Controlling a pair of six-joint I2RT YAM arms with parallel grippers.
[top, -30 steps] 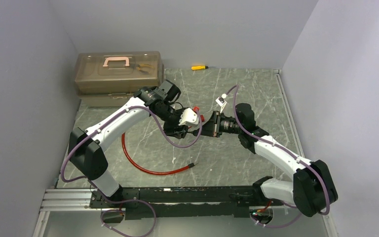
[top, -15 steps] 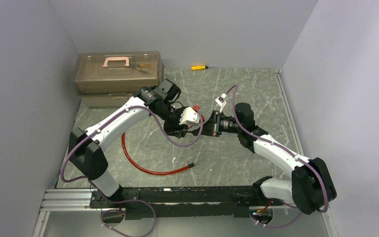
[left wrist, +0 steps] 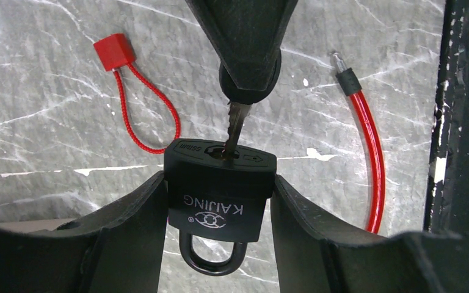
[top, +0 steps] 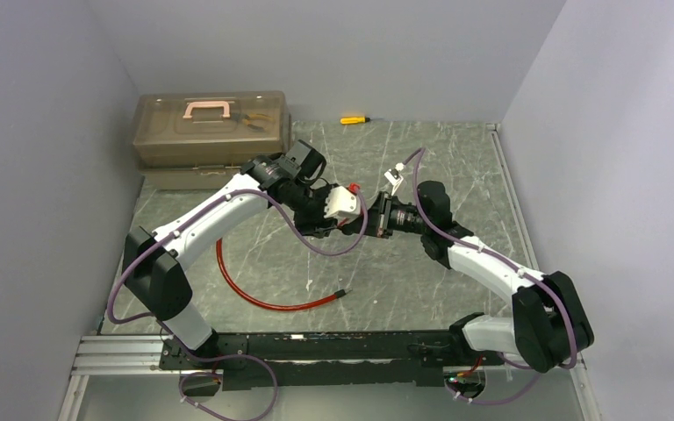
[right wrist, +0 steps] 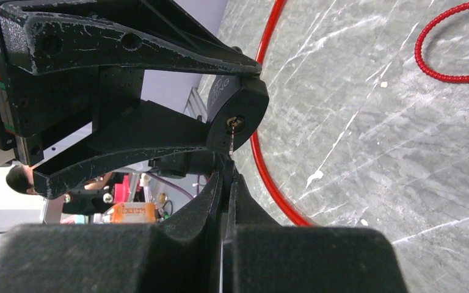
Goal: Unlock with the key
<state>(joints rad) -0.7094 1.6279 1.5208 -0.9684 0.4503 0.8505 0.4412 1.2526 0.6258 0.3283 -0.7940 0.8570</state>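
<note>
step: inserting key [left wrist: 237,125] from 12 o'clock | left gripper [left wrist: 217,190]: clamped on padlock [left wrist: 218,204] | right gripper [right wrist: 226,174]: pinching key | next: seat fully, then rotate

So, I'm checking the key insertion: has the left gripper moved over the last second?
Yes. In the top view the left gripper has edged up the picture and farther from the unmoved red cable tip.

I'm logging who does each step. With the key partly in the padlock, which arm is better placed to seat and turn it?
Right. The right gripper pinches the key, whose blade tip sits in the keyhole. The left gripper only clamps the padlock body, bracing it.
</note>
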